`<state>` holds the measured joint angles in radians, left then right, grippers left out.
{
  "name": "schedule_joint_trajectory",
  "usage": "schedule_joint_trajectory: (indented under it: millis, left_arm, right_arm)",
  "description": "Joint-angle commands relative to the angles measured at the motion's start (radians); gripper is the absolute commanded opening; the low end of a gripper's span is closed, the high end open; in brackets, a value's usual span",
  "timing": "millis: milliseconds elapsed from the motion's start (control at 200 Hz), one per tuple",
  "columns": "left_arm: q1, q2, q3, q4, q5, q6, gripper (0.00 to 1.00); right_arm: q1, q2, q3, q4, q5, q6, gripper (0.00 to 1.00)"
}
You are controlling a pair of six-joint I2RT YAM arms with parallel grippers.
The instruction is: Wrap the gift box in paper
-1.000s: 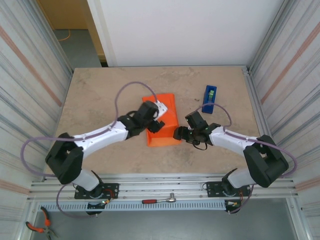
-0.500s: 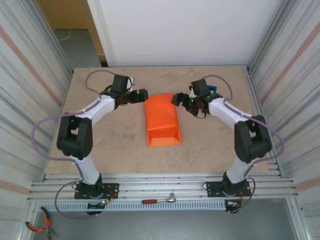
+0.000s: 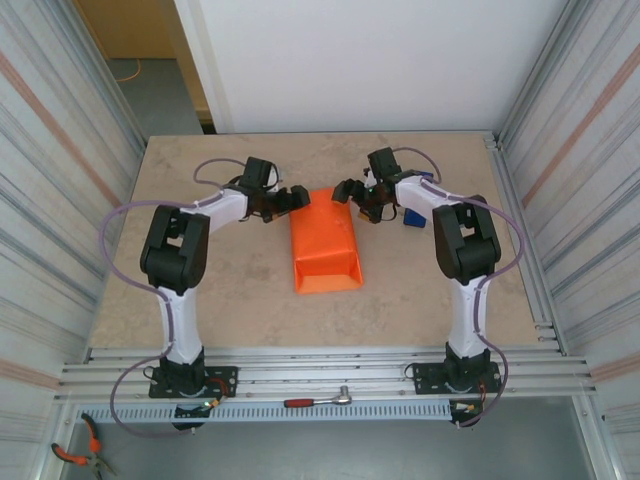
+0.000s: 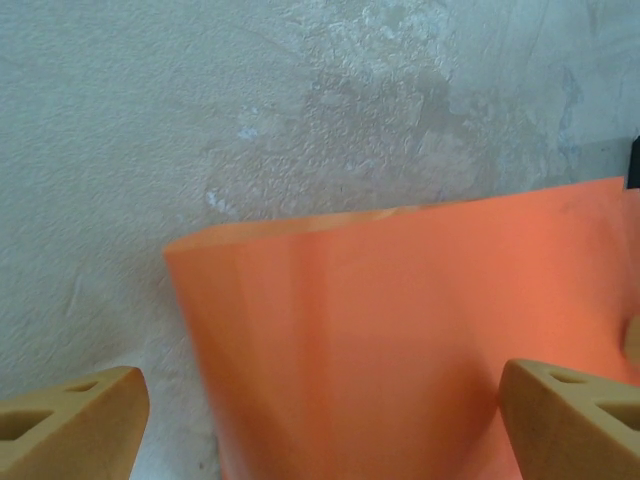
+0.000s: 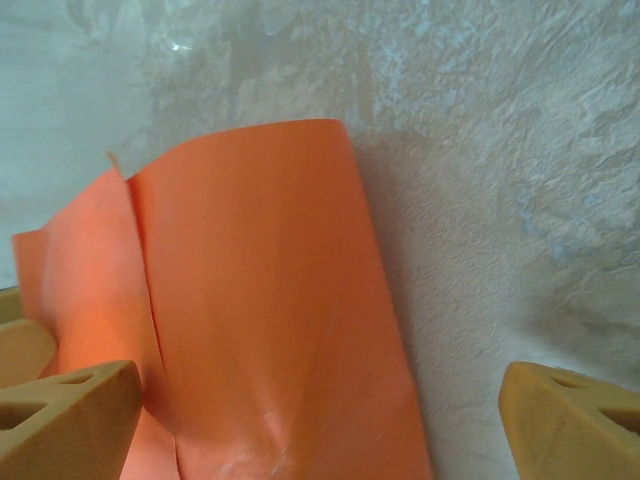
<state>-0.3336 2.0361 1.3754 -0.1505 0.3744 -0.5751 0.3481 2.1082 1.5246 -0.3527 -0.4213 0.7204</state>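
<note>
The paper (image 3: 325, 245) lies folded in the middle of the table (image 3: 200, 290). The left gripper (image 3: 296, 197) and right gripper (image 3: 344, 190) sit at its far corners, both spread wide.

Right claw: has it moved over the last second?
Yes. The right claw went from the near right side of the paper away to its far end, and is now level with the blue tape dispenser, jaws open.

No text, label, brand, number or sign is legible. The orange paper (image 3: 325, 245) shows a plain surface. Any marking on the blue tape dispenser (image 3: 413, 216) is too small to read.
</note>
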Motion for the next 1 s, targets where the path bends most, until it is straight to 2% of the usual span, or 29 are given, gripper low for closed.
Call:
schedule_joint_trajectory:
  millis: [0,271,476,762,992]
  left_arm:
    - [-0.004,0.029,0.036,0.006,0.013,-0.015,0.88]
    - [-0.022,0.053,0.063,-0.004,0.005,-0.013,0.72]
    - [-0.039,0.093,0.074,-0.019,-0.021,-0.003,0.66]
    - [-0.028,0.065,0.102,-0.037,-0.044,0.064,0.81]
    - [0.023,-0.091,0.105,-0.007,-0.005,0.108,0.87]
  right_arm:
    - [0.000,0.034,0.025,-0.034,-0.021,-0.019,0.88]
    - [-0.010,0.035,-0.024,0.008,-0.044,0.005,0.78]
    - [-0.010,0.028,-0.061,0.036,-0.049,0.023,0.72]
    - [-0.033,-0.029,-0.062,0.021,-0.054,0.018,0.78]
    - [-0.070,-0.169,-0.100,-0.017,-0.030,0.004,0.83]
